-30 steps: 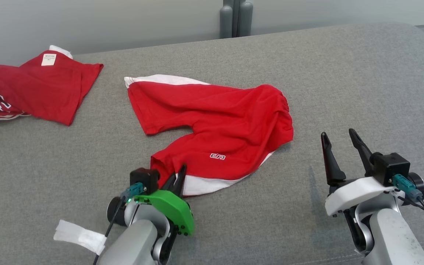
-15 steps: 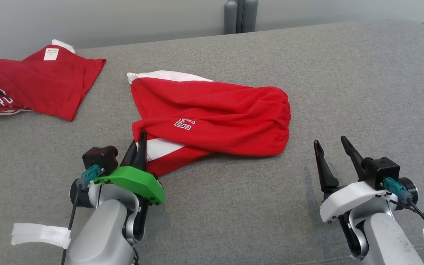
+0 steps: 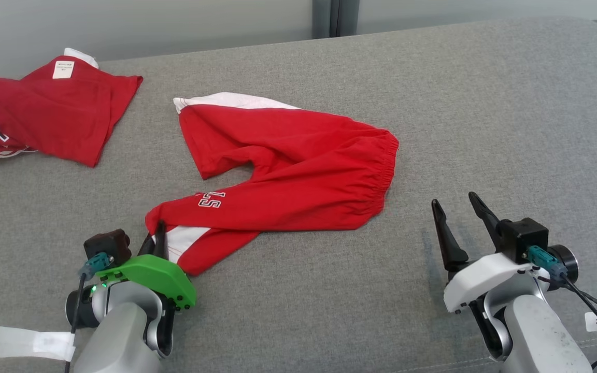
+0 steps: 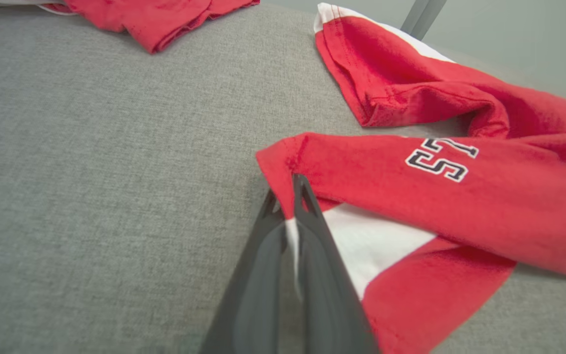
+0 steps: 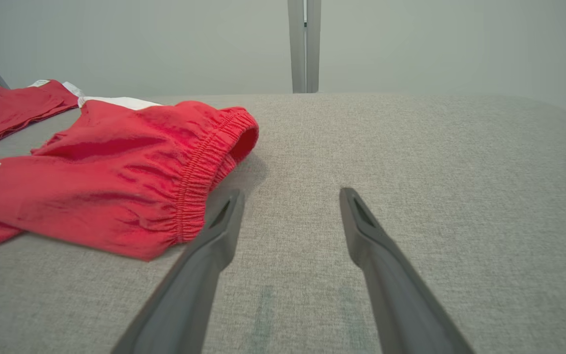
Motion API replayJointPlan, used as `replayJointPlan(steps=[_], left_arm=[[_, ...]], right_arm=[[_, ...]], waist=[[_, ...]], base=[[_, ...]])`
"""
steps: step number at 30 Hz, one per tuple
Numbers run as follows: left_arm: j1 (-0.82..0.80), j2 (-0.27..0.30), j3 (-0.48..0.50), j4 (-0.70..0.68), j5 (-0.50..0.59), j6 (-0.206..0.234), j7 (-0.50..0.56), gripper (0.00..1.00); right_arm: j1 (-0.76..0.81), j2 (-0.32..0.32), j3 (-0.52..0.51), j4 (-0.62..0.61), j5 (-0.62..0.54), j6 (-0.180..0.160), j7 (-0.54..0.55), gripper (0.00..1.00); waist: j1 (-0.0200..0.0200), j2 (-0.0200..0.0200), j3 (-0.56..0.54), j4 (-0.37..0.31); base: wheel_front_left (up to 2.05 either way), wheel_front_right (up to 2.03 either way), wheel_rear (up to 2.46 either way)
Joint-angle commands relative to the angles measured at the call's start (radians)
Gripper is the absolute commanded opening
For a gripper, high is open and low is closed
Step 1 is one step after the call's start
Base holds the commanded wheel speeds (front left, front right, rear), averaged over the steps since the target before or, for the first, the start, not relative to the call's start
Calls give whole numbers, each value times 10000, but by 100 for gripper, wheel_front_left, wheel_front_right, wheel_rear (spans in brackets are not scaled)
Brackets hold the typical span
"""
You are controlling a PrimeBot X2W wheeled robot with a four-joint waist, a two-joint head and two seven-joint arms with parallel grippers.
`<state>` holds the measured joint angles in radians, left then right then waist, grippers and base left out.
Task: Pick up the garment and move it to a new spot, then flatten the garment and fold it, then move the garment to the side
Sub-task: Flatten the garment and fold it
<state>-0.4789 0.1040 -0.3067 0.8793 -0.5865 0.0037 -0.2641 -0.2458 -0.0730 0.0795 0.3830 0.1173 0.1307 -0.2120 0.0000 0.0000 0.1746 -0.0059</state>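
Red shorts (image 3: 303, 171) on grey upholstered surface (image 3: 485, 103)

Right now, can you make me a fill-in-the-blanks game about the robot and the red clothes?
The left end effector is ____ on a leg end of the red shorts.
The right end effector is ____ and holds nothing.
The other red garment lies to the shorts' ____ in the head view.
Everything rests on a ____ fabric surface.
Missing words: shut, open, left, grey.
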Motion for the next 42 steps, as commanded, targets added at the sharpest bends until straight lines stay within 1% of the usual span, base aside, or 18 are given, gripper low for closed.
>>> replayJointPlan(steps=[1,4,5,6,7,14,19,23,28,33,34,36,37,38,39,42], left_arm=[[-133,35,73,163,73,-38,-6,0],[-253,-30,144,516,114,-135,-6,0],[-280,-44,187,585,141,-159,-6,16],[-292,-52,236,638,179,-168,-6,50],[-307,-51,293,628,215,-156,-7,100],[49,-102,677,-152,740,-203,-7,100],[640,-213,886,-1222,1199,-293,-7,100],[1232,-361,948,-2110,1460,-364,-7,100],[1858,-466,769,-3077,1707,-393,-5,100],[2183,-524,480,-3836,1721,-318,-5,100],[2216,-526,392,-3963,1669,-311,-6,100],[2252,-530,215,-4182,1524,-265,-6,100],[2260,-531,136,-4279,1466,-212,-6,100],[2273,-526,66,-4379,1402,-175,-6,100],[2292,-527,-10,-4451,1366,-115,-6,100],[2333,-527,-127,-4608,1267,22,-6,100]], right_arm=[[-108,-61,84,68,36,1,-65,100],[-185,-162,264,195,32,1,-116,100],[-209,-198,365,232,6,1,-128,100],[-219,-233,466,262,-26,1,-147,100],[-226,-276,575,293,-59,1,-179,100],[-329,-832,1708,496,-408,1,-310,100],[-749,-1494,3065,749,-1073,-1,-405,100],[-1326,-1889,4029,1265,-1579,-1,-459,100],[-2152,-2095,4542,2227,-1973,-1,-507,100],[-2884,-2087,4845,3374,-2138,-1,-531,100],[-3018,-2076,4886,3598,-2136,-1,-521,88],[-3235,-2049,4955,4013,-2104,-1,-521,47],[-3331,-2026,4960,4192,-2057,-1,-524,36],[-3412,-2006,4981,4366,-2030,-1,-527,24],[-3476,-1976,5031,4515,-2003,-1,-526,0],[-3651,-1903,5077,4687,-1787,-1,-530,0]], waist=[[0,0,-8,6],[0,0,-53,40],[0,0,-76,56],[0,0,-104,73],[0,0,-135,92],[0,0,-418,308],[0,0,-557,596],[0,0,-578,925],[0,0,-504,1429],[0,0,-361,1920],[0,0,-334,2004],[0,0,-285,2145],[0,0,-263,2202],[0,0,-246,2243],[0,0,-233,2271],[0,0,-204,2303]], base=[[0,0,0],[0,0,0],[0,0,0],[0,0,0],[0,0,0],[0,0,0],[0,0,0],[0,0,0],[0,0,0],[0,0,0],[0,0,0],[0,0,0],[0,0,0],[0,0,0],[0,0,0],[0,0,0]])
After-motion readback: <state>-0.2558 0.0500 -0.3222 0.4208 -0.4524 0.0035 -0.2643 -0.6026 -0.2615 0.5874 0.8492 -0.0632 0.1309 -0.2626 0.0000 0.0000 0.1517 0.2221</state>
